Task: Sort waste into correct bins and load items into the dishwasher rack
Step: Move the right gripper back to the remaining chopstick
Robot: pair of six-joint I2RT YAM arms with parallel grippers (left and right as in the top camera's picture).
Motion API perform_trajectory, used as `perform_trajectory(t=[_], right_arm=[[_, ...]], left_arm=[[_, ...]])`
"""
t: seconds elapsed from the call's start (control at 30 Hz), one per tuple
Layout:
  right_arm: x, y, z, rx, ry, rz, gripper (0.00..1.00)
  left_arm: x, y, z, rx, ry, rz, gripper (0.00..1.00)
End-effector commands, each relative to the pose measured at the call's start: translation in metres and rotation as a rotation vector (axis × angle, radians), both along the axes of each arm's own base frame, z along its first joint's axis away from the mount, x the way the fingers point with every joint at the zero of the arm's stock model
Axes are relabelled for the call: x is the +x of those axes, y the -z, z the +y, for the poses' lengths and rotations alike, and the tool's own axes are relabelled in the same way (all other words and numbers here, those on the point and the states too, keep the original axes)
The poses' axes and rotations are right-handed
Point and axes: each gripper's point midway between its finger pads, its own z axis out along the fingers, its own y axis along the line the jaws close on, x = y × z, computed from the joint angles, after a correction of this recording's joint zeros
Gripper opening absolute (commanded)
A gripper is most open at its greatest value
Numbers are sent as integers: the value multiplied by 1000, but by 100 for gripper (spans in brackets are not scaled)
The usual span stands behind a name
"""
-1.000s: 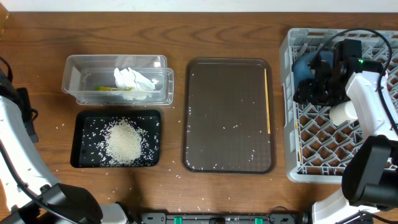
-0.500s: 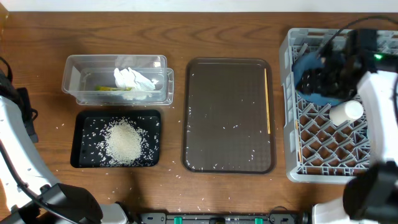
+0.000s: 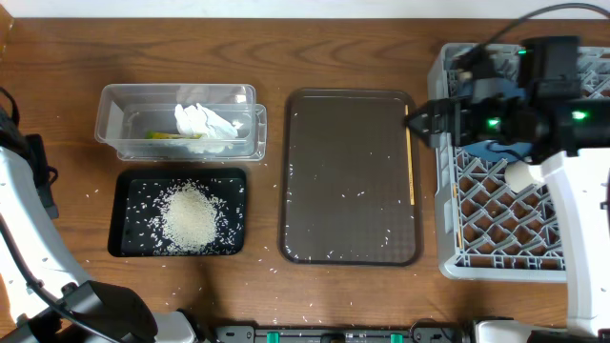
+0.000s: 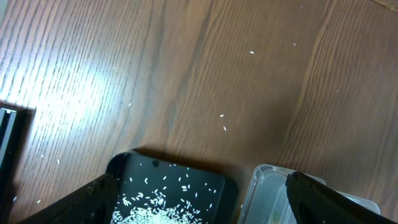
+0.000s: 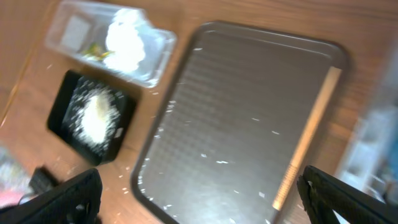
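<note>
- Far to the left of the brown tray (image 3: pixel 351 143), the left gripper (image 4: pixel 202 182) hangs over the table (image 3: pixel 286 48). Its fingers are wide apart and nothing is between them.
- Left of the brown tray, at the back, the tub (image 3: pixel 110 119) holds the napkin (image 3: pixel 205 121) and the wrapper (image 3: pixel 170 136). In front of it, the black tray (image 3: pixel 116 238) holds the rice (image 3: pixel 191 217) in a pile. I judge the waste as mostly sorted, though loose grains are scattered on the brown tray and on the table around it.
- The chopsticks (image 3: pixel 411 152) lie on the brown tray, straight along its right rim and touching it or nearly so.
- The right gripper (image 3: pixel 424 122) is what changed. A second ago it was low in the rack (image 3: pixel 496 229), at the dish (image 3: pixel 491 150). Now it has let go, risen and swung over the brown tray's right rim. Its fingers are fully apart and empty.
- The dish stays in the rack's back left part, just right of the brown tray, with the white cup (image 3: pixel 519 174) beside it. So the dish seems loaded, and the chopsticks are probably next.
- I cannot see the pink cup or the small bowl; the arm hides part of the rack.
- Room: the middle of the brown tray is open, so an approach from that side is free. On the other side the raised rim and the nearby rack wall leave only a narrow gap. A finger there may catch an edge, and thin sticks against a rim are hard to pinch.
</note>
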Motion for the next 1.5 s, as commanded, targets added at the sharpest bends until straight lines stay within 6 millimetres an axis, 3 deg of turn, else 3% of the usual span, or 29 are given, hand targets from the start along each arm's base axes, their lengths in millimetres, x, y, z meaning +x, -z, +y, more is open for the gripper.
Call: perform_trajectory(t=[0.0,0.17,0.27,0.37,0.6,0.8,0.97,1.1,1.27,1.47], right_arm=[[-6,-5,27,29,-93,-26,99],[-1,-10,39,42,-105,-57,99],[9,2,33,-24,-22,-31,99],[22,32,17,-192,140,33,99],[37,105,24,-401,265,174,97],[52,170,9,-544,380,284,79],[59,208,-1,-600,437,341,70],[62,229,-1,-618,435,366,63],[63,247,-14,-694,453,376,66],[69,253,-22,-688,469,377,65]], left_arm=[[-2,2,0,-1,5,16,89],[-2,2,0,-1,5,16,89],[-2,2,0,-1,5,16,89],[-2,2,0,-1,5,16,89],[-2,2,0,-1,5,16,89],[-2,2,0,-1,5,16,89],[-2,2,0,-1,5,16,89],[-2,2,0,-1,5,16,89],[-2,2,0,-1,5,16,89],[-2,2,0,-1,5,16,89]])
